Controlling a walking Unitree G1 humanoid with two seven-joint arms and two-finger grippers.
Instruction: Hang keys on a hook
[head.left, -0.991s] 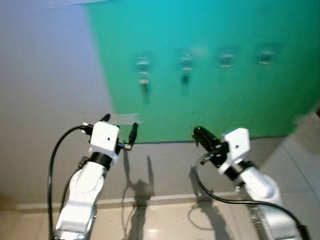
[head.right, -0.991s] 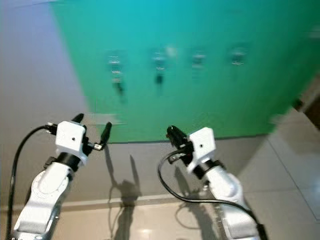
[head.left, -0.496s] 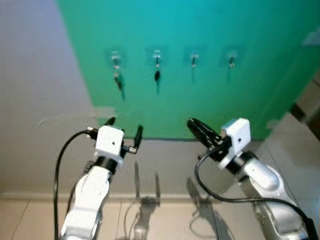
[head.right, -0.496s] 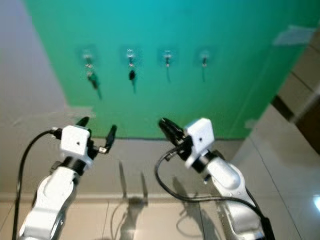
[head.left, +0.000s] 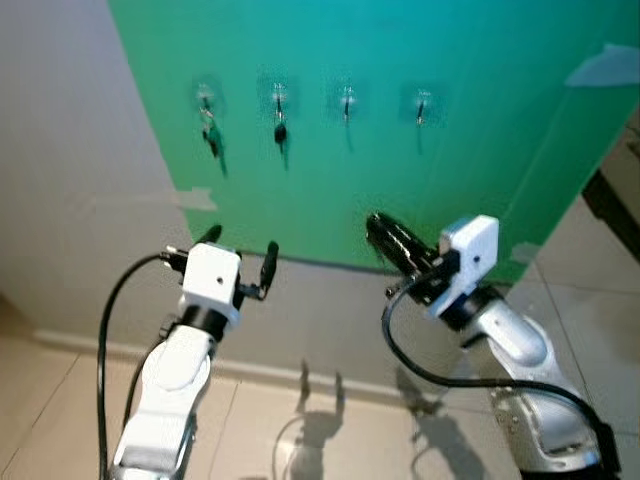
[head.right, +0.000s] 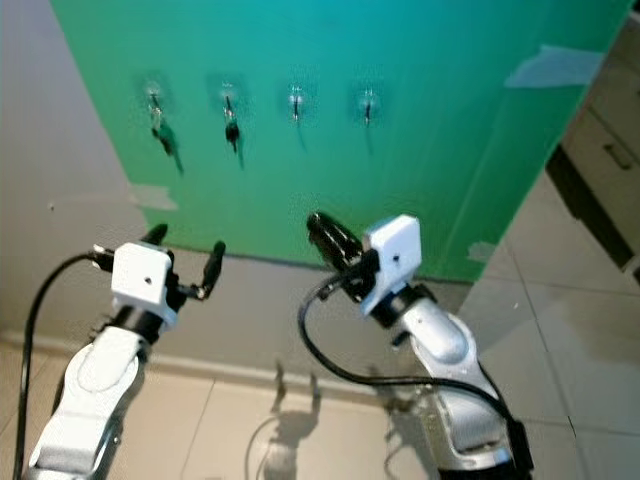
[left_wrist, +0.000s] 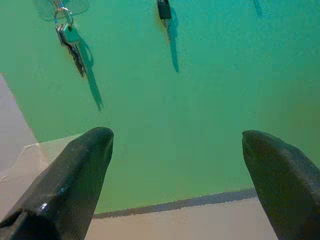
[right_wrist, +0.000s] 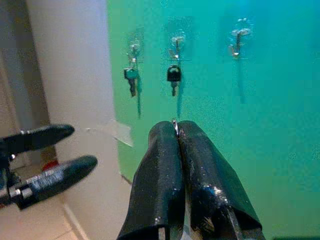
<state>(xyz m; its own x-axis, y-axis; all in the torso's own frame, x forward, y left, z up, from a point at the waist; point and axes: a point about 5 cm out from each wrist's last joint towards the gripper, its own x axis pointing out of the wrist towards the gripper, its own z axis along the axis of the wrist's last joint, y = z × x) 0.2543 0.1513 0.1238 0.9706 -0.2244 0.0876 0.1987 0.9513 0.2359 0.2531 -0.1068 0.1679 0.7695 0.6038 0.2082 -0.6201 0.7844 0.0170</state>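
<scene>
While the robot is standing before a green board (head.left: 450, 150) on the wall, its right gripper (head.left: 378, 232) is reaching up toward a row of four hooks, its two black fingers (right_wrist: 165, 165) pressed tight together. A thin bit of metal ring (right_wrist: 174, 121) is peeking out at the fingertips, so the keys being carried are probably pinched there, though the keys themselves are hidden between the fingers. The left gripper (head.left: 240, 250) is hovering lower and to the left, its fingers (left_wrist: 75, 170) spread wide apart and holding nothing.

On the board, the far-left hook (head.left: 205, 98) is already bearing a bunch with a green tag (left_wrist: 70, 40), and the next hook (head.left: 280, 97) is carrying a black-headed key (right_wrist: 173, 75). The two hooks to the right, the third (head.left: 347, 100) and the fourth (head.left: 422, 102), are looking bare.

The approach step seems to be in hand: the gripper is well below the hooks and apart from the board. The next move is calling for raising the right gripper to one of the free hooks, likely the third, lining the ring over its tip, then lowering and letting go.
</scene>
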